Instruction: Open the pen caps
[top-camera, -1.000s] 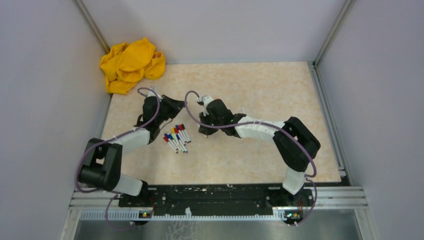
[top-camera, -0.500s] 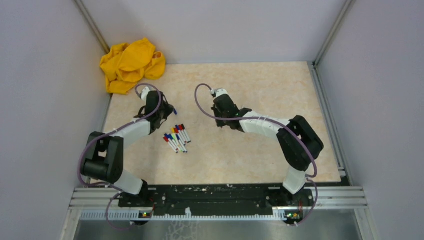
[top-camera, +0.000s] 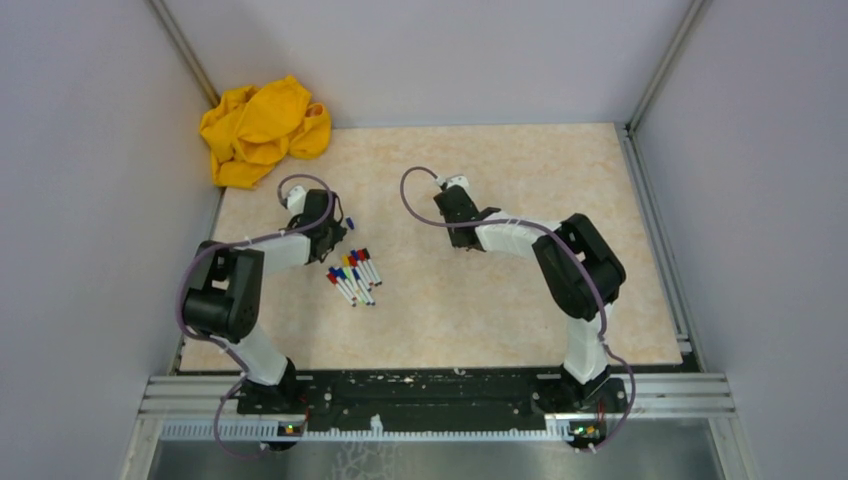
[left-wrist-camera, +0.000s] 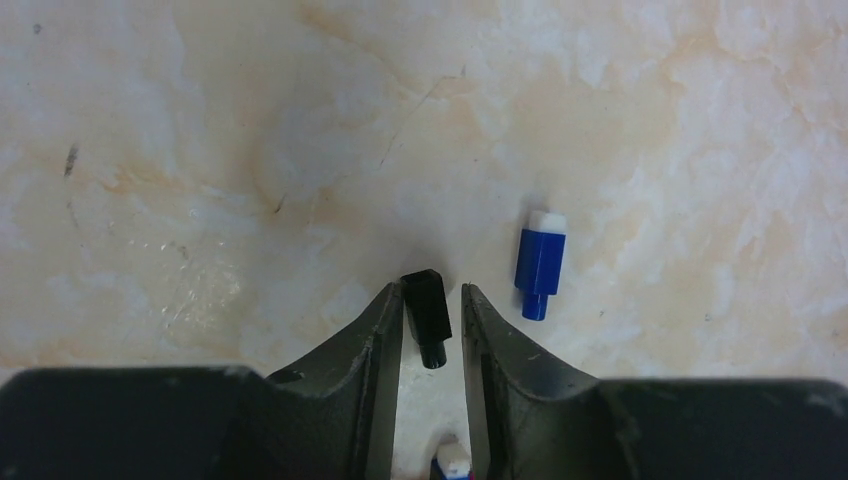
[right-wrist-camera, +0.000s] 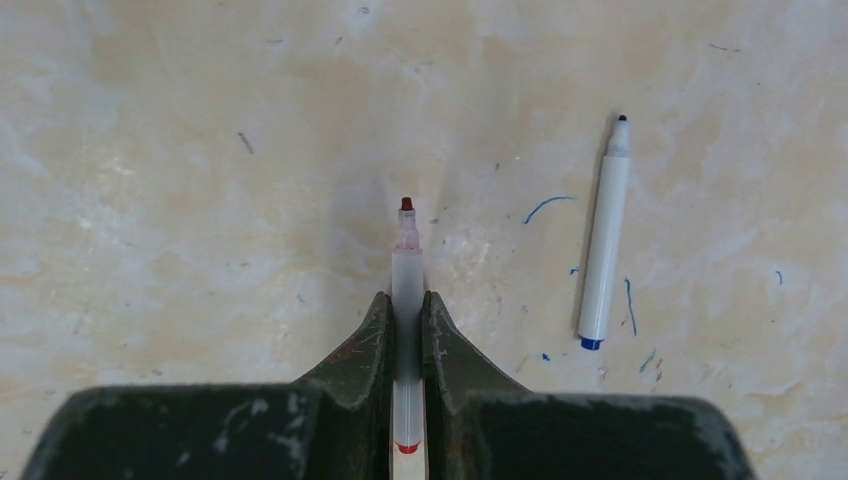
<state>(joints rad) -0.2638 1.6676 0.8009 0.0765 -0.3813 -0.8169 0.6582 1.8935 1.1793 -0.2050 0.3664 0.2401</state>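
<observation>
My left gripper (left-wrist-camera: 432, 312) is low over the table, its jaws a little apart. A small black pen cap (left-wrist-camera: 427, 315) lies between them, against the left finger with a gap on its right. A blue pen cap (left-wrist-camera: 538, 270) with a white end lies just to the right, and it also shows in the top view (top-camera: 350, 222). My right gripper (right-wrist-camera: 407, 318) is shut on an uncapped red marker (right-wrist-camera: 406, 255), tip forward. An uncapped blue marker (right-wrist-camera: 604, 240) lies to its right. Several capped markers (top-camera: 352, 275) lie in a bunch between the arms.
A crumpled yellow cloth (top-camera: 262, 130) lies in the back left corner. Walls close the table (top-camera: 520, 300) on three sides. Blue ink marks (right-wrist-camera: 547, 206) dot the tabletop near the blue marker.
Both grippers have drawn apart, the left one to the front left and the right one to the back right. Both elbows have folded in.
</observation>
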